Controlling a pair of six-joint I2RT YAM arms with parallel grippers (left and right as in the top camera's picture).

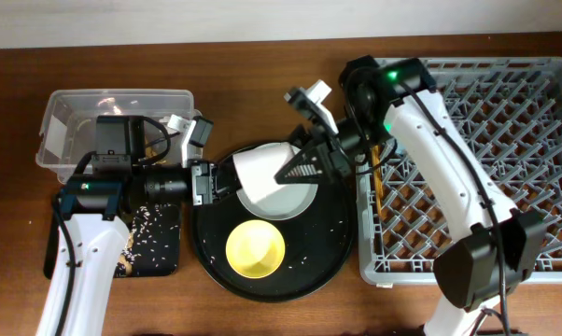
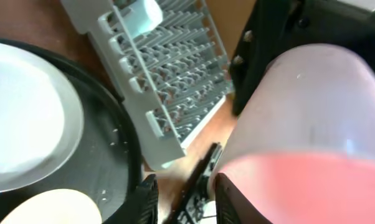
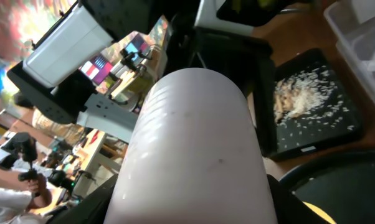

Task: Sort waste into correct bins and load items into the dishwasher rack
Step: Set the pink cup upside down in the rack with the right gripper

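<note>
Right tool (image 1: 300, 169) clamped on pink cup (image 1: 255, 168) above round black tray (image 1: 330, 248); left tool (image 2: 186, 198) apart, empty. Cup looks light, slick: grip mid-wall.

We see a counter (image 1: 262, 56) of brown wood, smooth with a dull sheen. The dishwasher rack (image 1: 542, 140) is matt grey plastic, and the tub (image 1: 66, 112) is clear, glossy plastic. The flat black tray (image 1: 176, 263) looks matt under grainy white crumbs (image 1: 150, 229); the round black tray (image 1: 330, 250) is glossy. The grey plate (image 1: 295, 201) and yellow bowl (image 1: 256, 249) look smooth. The pink cup (image 2: 312, 112) is satin, faintly translucent plastic.
</note>
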